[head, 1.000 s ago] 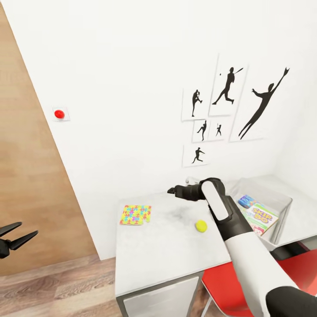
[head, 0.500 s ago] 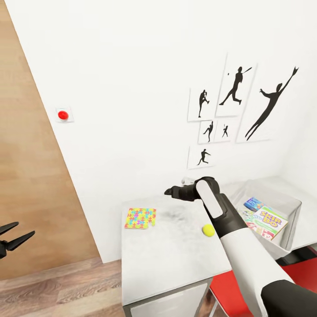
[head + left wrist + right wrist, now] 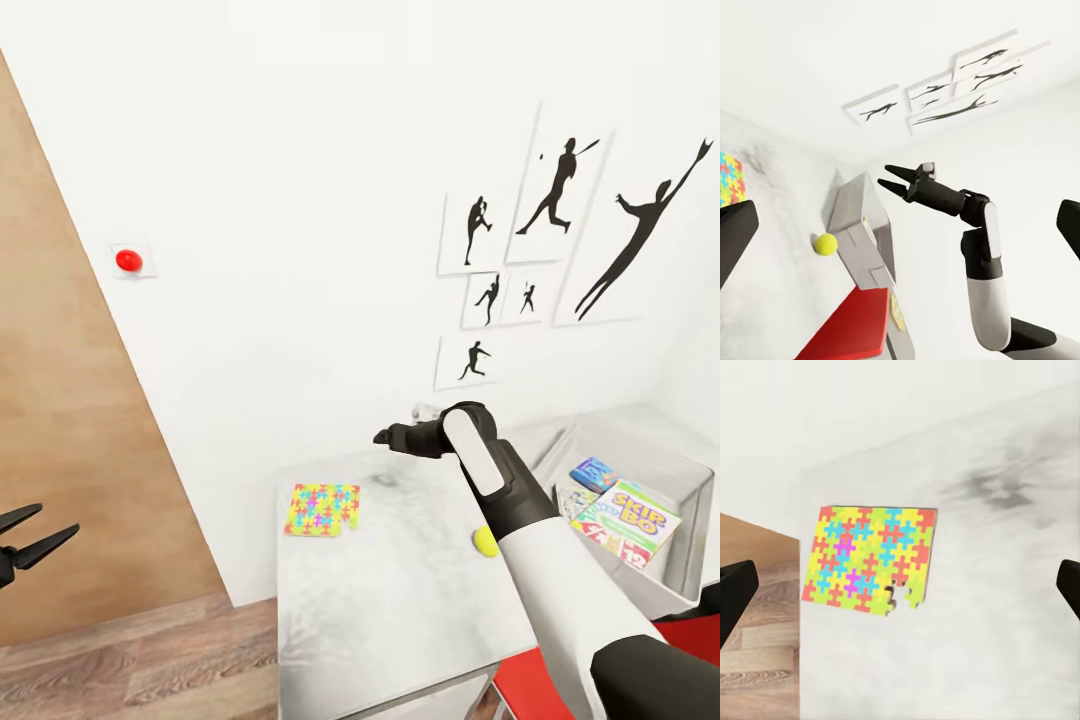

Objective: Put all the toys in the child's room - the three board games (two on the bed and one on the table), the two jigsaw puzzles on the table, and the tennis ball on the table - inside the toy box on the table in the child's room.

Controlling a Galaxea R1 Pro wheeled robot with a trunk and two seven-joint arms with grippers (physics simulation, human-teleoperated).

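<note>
Currently one jigsaw puzzle (image 3: 322, 509), one tennis ball (image 3: 485, 541), table (image 3: 400, 610).

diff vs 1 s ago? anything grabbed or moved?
Nothing grabbed. The view shifted, so the camera moved. The right gripper stays open above the table, empty. Jigsaw puzzle, tennis ball and toy box lie where they were. Left gripper unchanged, open.

The grey tabletop (image 3: 400, 610) carries a jigsaw puzzle (image 3: 322, 509), a tennis ball (image 3: 485, 541) beside the toy box (image 3: 690, 480).
</note>
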